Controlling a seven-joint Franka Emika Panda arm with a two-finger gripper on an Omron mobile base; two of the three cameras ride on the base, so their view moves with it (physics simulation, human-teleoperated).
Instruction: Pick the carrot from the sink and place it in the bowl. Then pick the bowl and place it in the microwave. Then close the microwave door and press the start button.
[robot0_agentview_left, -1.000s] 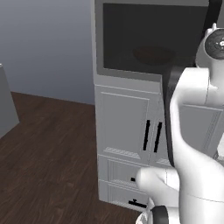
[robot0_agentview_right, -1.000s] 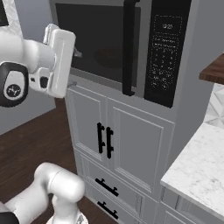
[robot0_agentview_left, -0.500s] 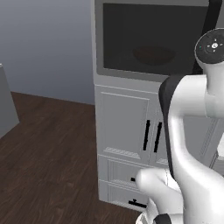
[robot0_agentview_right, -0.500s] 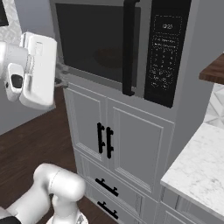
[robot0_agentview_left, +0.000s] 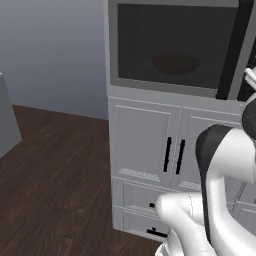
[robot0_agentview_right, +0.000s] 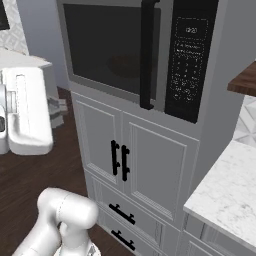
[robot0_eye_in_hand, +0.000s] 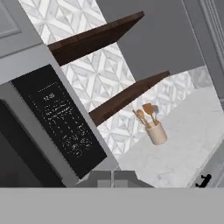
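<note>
The microwave (robot0_agentview_left: 175, 45) is built in above grey cabinets, and its microwave door (robot0_agentview_right: 110, 50) with the dark window stands shut. Through the glass I dimly make out the reddish-brown bowl (robot0_agentview_left: 176, 62) inside, also faint as the bowl (robot0_agentview_right: 122, 65) from the right. The dark keypad panel (robot0_agentview_right: 187, 55) is at the door's right, and the hand view shows that panel (robot0_eye_in_hand: 61, 127) close by. My gripper (robot0_agentview_right: 59, 107) hangs left of the microwave, level with its lower edge, touching nothing. Its fingertips (robot0_eye_in_hand: 105, 178) meet, shut and empty. The carrot is hidden and the sink is out of view.
Under the microwave are two panelled cabinet doors with black handles (robot0_agentview_right: 120, 160) and drawers (robot0_agentview_right: 122, 215). A marble counter (robot0_agentview_right: 225, 185) runs on the right, with a utensil crock (robot0_eye_in_hand: 156, 132) below wooden shelves (robot0_eye_in_hand: 127, 94). Dark wood floor (robot0_agentview_left: 55, 170) lies open on the left.
The jaws went from wide open to shut. In the right base view the hand swung left and down, away from the microwave front.
</note>
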